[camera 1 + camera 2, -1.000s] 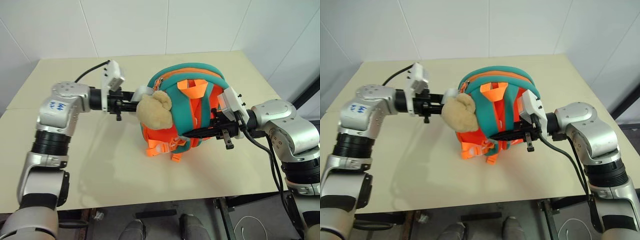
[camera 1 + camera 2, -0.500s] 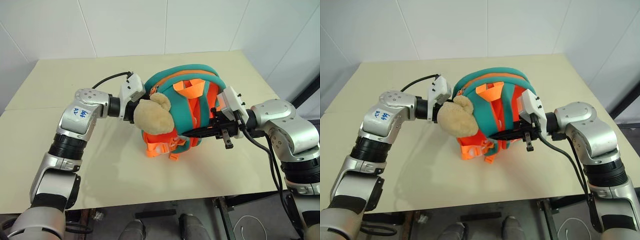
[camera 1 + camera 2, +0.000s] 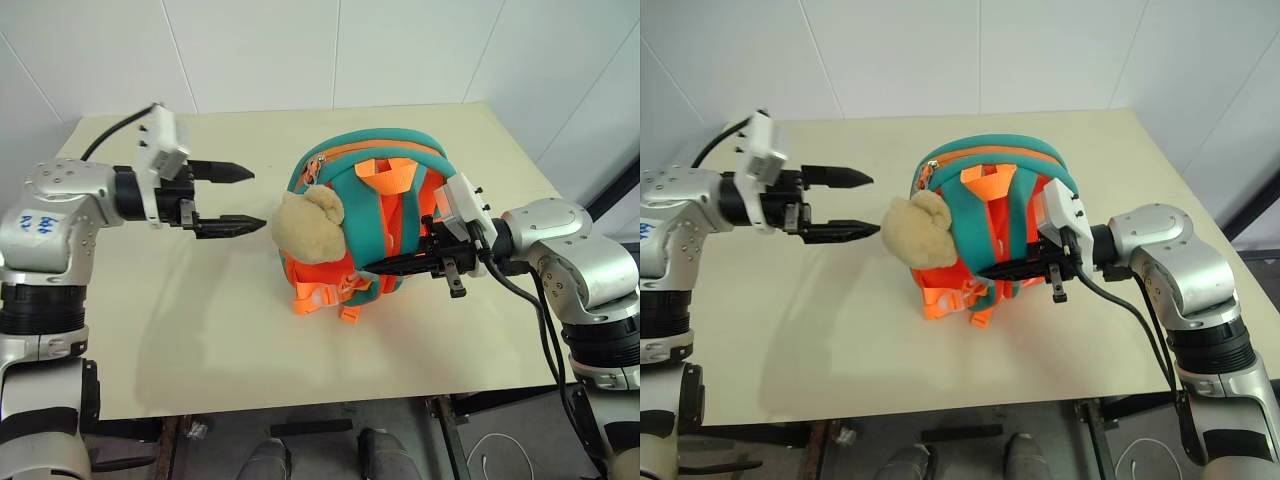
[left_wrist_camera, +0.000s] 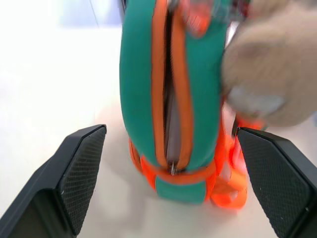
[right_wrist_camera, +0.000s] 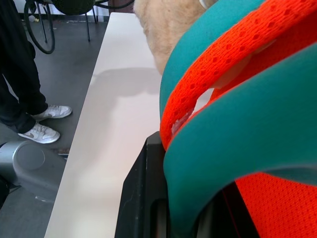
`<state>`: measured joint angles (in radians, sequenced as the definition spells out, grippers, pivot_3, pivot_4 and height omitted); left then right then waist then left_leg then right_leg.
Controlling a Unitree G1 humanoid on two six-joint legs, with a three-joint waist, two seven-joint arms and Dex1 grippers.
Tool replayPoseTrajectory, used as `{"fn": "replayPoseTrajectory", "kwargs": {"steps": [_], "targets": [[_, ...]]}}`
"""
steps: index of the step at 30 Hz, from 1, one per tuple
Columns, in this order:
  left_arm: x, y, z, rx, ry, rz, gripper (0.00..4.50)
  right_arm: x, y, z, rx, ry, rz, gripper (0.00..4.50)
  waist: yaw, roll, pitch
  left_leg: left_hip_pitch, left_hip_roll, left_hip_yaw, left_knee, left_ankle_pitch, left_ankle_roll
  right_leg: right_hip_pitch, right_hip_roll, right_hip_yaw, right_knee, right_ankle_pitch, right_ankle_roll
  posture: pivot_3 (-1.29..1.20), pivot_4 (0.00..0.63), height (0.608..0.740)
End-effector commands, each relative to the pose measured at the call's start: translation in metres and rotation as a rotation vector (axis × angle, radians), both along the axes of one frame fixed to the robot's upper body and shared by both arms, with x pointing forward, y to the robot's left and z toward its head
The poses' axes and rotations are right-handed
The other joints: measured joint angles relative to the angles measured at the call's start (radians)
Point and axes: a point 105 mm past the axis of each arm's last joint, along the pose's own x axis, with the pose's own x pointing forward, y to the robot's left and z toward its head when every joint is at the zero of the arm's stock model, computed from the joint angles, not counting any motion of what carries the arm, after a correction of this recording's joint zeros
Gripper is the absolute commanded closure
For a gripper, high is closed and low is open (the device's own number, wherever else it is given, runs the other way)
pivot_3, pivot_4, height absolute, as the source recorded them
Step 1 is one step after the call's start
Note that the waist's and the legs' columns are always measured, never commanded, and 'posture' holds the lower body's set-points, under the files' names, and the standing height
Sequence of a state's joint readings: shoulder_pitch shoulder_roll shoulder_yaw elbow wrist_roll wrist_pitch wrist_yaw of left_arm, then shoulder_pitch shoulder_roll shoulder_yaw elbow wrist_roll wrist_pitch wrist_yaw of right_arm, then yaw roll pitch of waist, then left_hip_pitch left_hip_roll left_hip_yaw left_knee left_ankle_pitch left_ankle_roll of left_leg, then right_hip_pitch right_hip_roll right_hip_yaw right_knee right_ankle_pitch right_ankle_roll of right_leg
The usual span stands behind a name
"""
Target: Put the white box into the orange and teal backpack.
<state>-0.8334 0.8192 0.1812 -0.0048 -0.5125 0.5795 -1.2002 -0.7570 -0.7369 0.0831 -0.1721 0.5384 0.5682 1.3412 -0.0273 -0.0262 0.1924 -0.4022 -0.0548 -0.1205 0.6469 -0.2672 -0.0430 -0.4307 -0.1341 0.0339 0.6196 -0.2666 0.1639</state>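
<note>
Your right claw (image 3: 420,262) is clenched on a teal strap of the orange and teal backpack (image 3: 375,215), holding it upright on the table (image 3: 250,320). Your left claw (image 3: 243,197) hangs released just beside the plush toy (image 3: 306,226). No white box is visible, and the zipper (image 4: 171,104) is open: hold the strap steady.

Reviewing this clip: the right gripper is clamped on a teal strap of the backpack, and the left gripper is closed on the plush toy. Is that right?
Not quite. The left gripper is open and clear of the plush toy, with table showing between them in the left eye view. The rest stands: the right gripper is shut on a teal strap of the orange and teal backpack.
</note>
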Motion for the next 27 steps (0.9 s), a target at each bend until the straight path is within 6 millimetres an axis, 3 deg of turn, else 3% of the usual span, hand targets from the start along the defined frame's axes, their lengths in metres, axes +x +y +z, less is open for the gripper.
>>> {"fn": "replayPoseTrajectory", "kwargs": {"steps": [1, 8, 14, 17, 27], "targets": [[-0.026, -0.010, 0.017, -0.063, -0.076, -0.071, 0.00, -0.005, 0.000, 0.007, 0.012, -0.039, 0.016, 4.50, 0.000, 0.000, 0.000, 0.000, 0.000, 0.000, 0.000, 0.000, 0.000, 0.000, 0.000, 0.000, 0.000, 0.000, 0.000, 0.00, 0.150, 0.740], [-0.047, -0.040, 0.005, -0.053, -0.051, -0.131, 0.00, -0.003, 0.001, 0.006, 0.012, -0.035, 0.012, 4.50, 0.001, 0.000, 0.000, 0.001, 0.001, 0.000, 0.000, 0.000, 0.000, 0.000, 0.001, 0.000, -0.001, 0.000, -0.001, 0.00, 0.150, 0.740], [-0.019, -0.056, -0.023, 0.042, 0.025, 0.001, 0.00, -0.001, 0.002, 0.006, 0.014, -0.039, 0.007, 4.50, 0.000, 0.000, 0.000, 0.003, 0.001, 0.000, 0.000, 0.000, 0.000, 0.002, 0.001, 0.000, -0.001, 0.001, -0.002, 0.00, 0.150, 0.740], [-0.026, -0.073, -0.015, 0.016, 0.035, -0.071, 0.00, 0.000, 0.002, 0.006, 0.016, -0.042, 0.002, 4.50, 0.002, 0.000, 0.000, 0.003, 0.001, 0.000, 0.000, 0.000, 0.000, 0.002, 0.002, 0.000, -0.001, 0.002, -0.003, 0.00, 0.150, 0.740], [-0.024, -0.058, 0.004, -0.006, 0.044, -0.049, 2.97, 0.000, 0.001, 0.005, 0.020, -0.040, -0.012, 4.50, 0.000, 0.000, 0.000, 0.003, 0.001, 0.000, 0.000, 0.000, 0.000, 0.002, 0.002, 0.000, -0.003, 0.002, -0.003, 0.00, 0.150, 0.740]]}}
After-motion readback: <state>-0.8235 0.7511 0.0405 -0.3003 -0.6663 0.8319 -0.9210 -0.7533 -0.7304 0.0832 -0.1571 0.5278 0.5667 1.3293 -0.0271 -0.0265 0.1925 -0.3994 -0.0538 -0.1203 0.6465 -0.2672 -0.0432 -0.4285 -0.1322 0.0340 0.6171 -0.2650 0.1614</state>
